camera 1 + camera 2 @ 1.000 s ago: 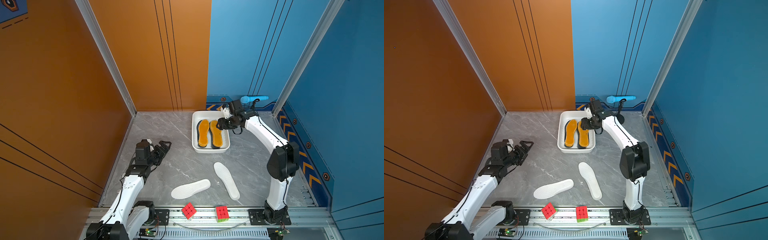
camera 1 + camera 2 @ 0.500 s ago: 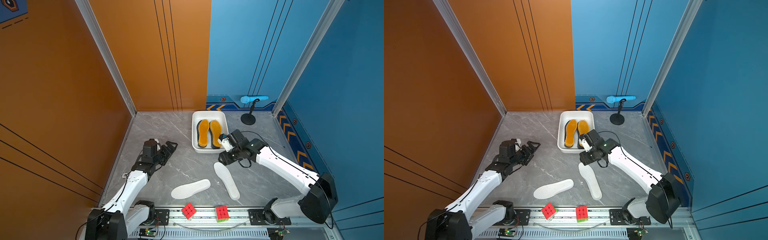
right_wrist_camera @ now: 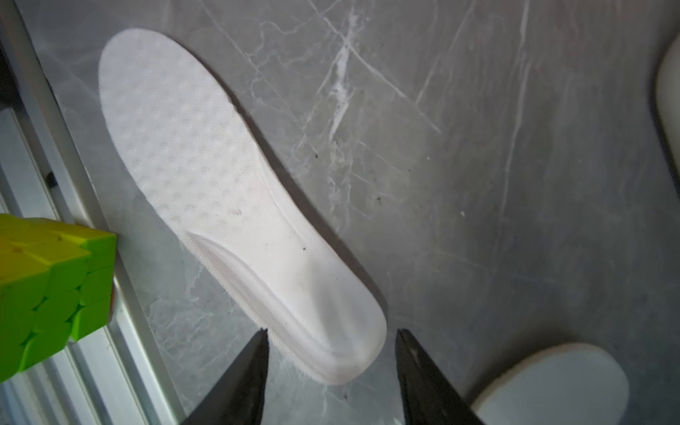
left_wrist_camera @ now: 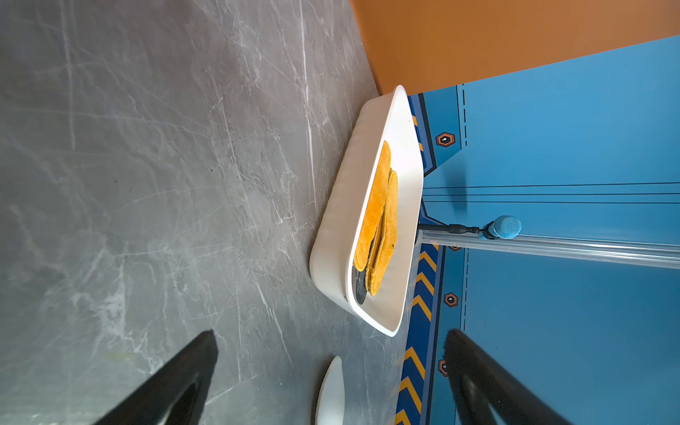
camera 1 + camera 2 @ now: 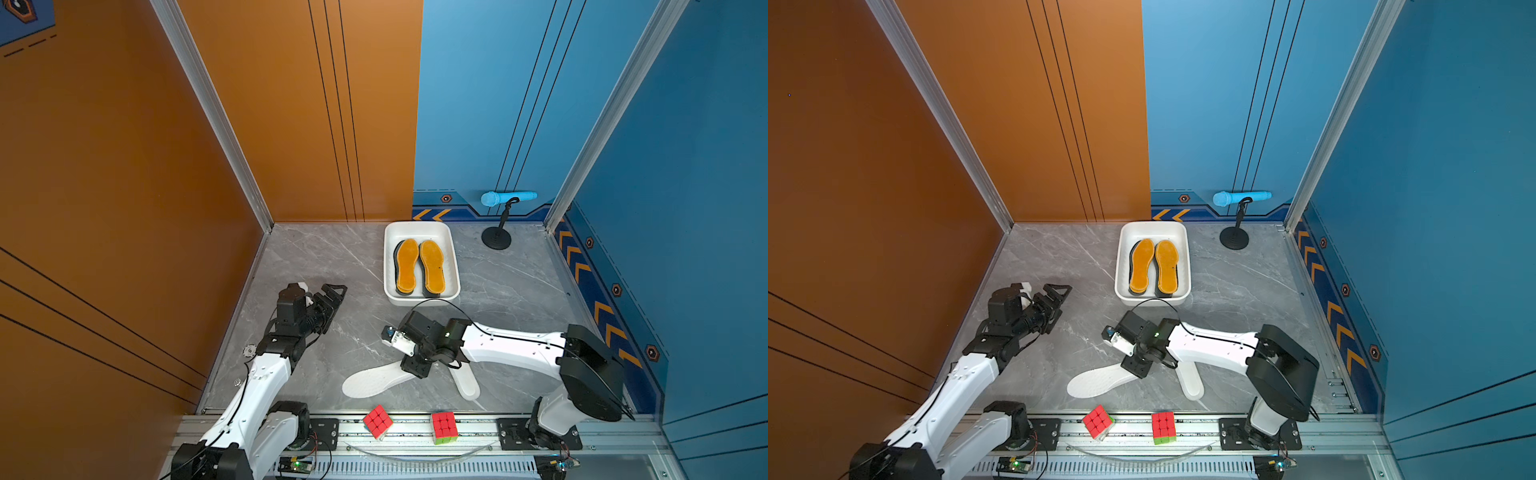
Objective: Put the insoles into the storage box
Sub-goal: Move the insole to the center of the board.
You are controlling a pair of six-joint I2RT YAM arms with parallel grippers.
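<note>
The white storage box (image 5: 422,227) stands at the back of the table, and two orange-yellow insoles (image 5: 406,266) (image 5: 432,268) lie side by side in it on dark ones. Two white insoles (image 5: 372,380) (image 5: 466,381) lie on the table near the front rail. My right gripper (image 5: 413,368) hangs open over the heel of the left white insole (image 3: 220,184). Its fingertips stand either side of that heel without closing on it, gripper (image 3: 331,331). My left gripper (image 5: 334,291) is open and empty at the left, pointing toward the box (image 4: 342,206).
Two Rubik's cubes (image 5: 378,420) (image 5: 444,427) sit on the front rail; one shows its green side (image 3: 48,279) close to the white insole's middle. A blue microphone on a black stand (image 5: 508,198) stands at the back right. Orange and blue walls enclose the table.
My right arm has swung from over the storage box back to the front and come down over the left white insole's heel. The left arm has shifted slightly forward, still open.
</note>
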